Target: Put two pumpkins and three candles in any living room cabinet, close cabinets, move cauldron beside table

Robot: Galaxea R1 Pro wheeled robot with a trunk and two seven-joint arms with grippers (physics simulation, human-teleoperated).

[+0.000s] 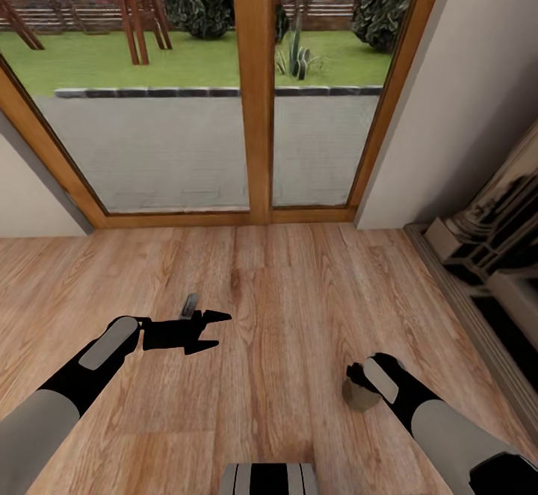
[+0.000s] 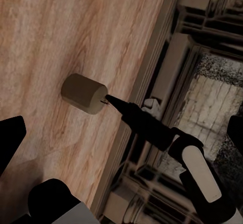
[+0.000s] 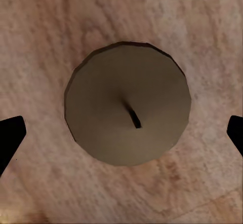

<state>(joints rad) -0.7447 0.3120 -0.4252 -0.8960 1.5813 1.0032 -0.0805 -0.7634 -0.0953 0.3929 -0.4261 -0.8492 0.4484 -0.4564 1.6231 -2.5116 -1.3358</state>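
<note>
One candle [image 1: 360, 396], a stubby tan cylinder with a dark wick, stands upright on the wood floor at the lower right of the head view. My right gripper [image 1: 363, 375] points straight down over it. In the right wrist view the candle [image 3: 127, 104] lies centred between the two black fingertips [image 3: 10, 138], which stand wide apart, open. The left wrist view shows the candle [image 2: 84, 93] with a right finger [image 2: 119, 106] at its top edge. My left gripper [image 1: 222, 331] hovers open over the floor to the left, holding nothing. No pumpkins, cabinet or cauldron are in view.
A stone-and-brick fireplace [image 1: 493, 241] with a raised hearth edge runs along the right. Wood-framed glass doors [image 1: 254, 84] stand ahead, with a pale wall beside them. A small grey piece that shows at the left gripper is part of it.
</note>
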